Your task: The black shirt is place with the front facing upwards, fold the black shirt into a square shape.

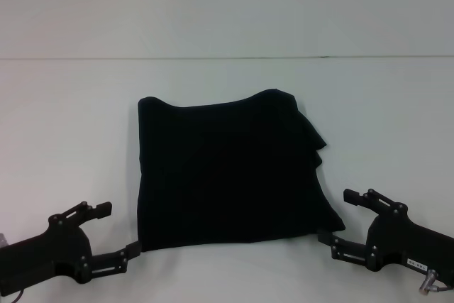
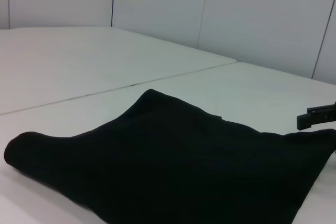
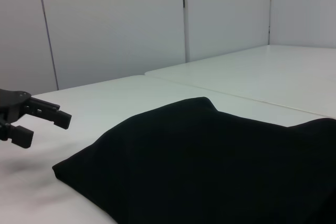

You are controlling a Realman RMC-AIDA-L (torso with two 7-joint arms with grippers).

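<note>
The black shirt (image 1: 230, 172) lies folded in a rough square in the middle of the white table, with layered edges stepping out on its right side. No lettering or label shows on the shirt. My left gripper (image 1: 120, 229) is open at the shirt's near left corner, its lower fingertip right beside the cloth. My right gripper (image 1: 335, 216) is open at the near right corner, its lower fingertip at the cloth edge. Neither holds anything. The shirt also fills the left wrist view (image 2: 173, 166) and the right wrist view (image 3: 210, 156). The right gripper's finger (image 2: 315, 116) and the left gripper (image 3: 32, 119) show in the opposite wrist views.
The white table (image 1: 71, 118) spreads on all sides of the shirt. A seam line (image 1: 213, 57) runs across it behind the shirt. Pale wall panels (image 3: 115, 24) stand beyond the table.
</note>
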